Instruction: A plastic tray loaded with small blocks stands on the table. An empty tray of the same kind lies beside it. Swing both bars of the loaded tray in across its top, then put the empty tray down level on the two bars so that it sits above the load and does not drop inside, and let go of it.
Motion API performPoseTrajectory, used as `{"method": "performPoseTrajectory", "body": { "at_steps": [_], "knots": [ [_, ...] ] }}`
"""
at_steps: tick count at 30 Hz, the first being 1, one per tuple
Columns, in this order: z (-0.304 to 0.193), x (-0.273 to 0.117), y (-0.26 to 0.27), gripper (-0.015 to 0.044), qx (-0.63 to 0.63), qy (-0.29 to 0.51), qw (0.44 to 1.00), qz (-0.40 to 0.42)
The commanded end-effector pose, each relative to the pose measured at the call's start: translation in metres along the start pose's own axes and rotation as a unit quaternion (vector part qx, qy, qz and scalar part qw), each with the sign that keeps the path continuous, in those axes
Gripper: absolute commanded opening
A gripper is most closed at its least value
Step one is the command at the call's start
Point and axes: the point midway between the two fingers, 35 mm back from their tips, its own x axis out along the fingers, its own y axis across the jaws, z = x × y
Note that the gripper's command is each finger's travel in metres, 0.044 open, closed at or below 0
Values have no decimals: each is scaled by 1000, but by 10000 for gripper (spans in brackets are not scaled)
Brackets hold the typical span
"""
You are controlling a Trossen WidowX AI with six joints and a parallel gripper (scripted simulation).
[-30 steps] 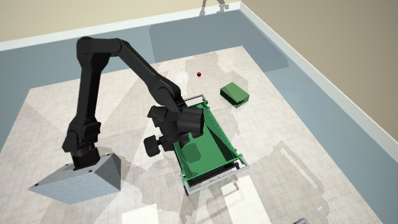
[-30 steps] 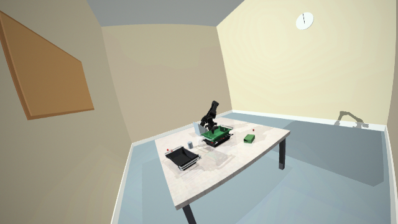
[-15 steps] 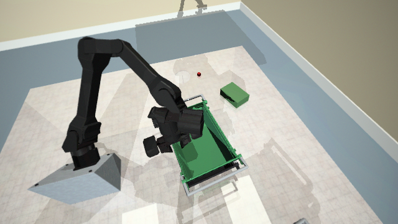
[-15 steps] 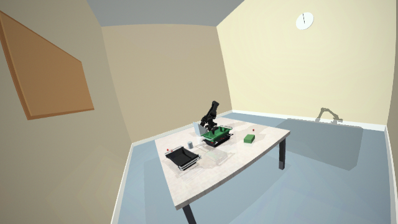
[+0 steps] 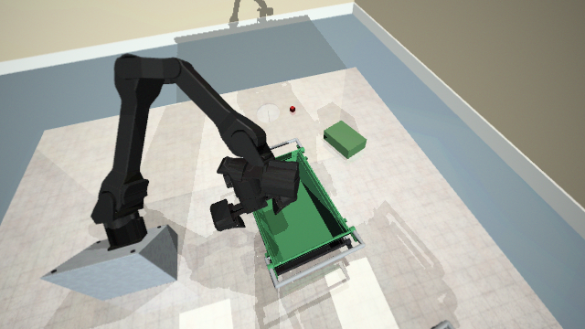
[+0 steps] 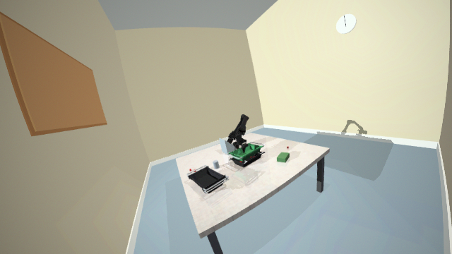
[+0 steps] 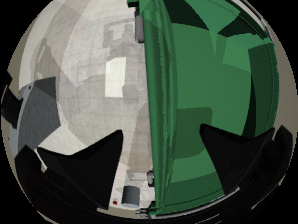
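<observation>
The green empty tray (image 5: 299,230) (image 7: 215,75) sits upright and looks level on top of a black tray (image 5: 311,258) (image 6: 247,161). Small red spots show between the two trays in the exterior view; the rest of the load is hidden. A silver bar (image 5: 320,269) sticks out past the green tray's near end, and another bar (image 5: 287,144) past its far end. The bars of the black tray beneath cannot be made out clearly. My gripper (image 5: 260,218) (image 7: 163,131) is open and empty, its fingers apart on either side of the green tray's long wall, one of them over the tray's inside.
A second black tray (image 6: 207,176) with silver bars stands near the table's left edge. A grey cylinder (image 6: 216,164) (image 7: 131,196) stands between it and the stack. A green block (image 5: 345,137) (image 6: 283,157) and a small red ball (image 5: 292,109) (image 6: 287,147) lie beyond the stack.
</observation>
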Motion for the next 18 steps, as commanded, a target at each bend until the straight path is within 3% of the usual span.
{"method": "performPoseTrajectory", "body": {
  "at_steps": [1, 10, 18],
  "knots": [
    [0, 1, 2, 440, 4, -1, 1000, 3],
    [-1, -6, -1, 440, 0, 1, 1000, 0],
    [-4, -50, -5, 440, 3, 3, 1000, 2]
  ]
}}
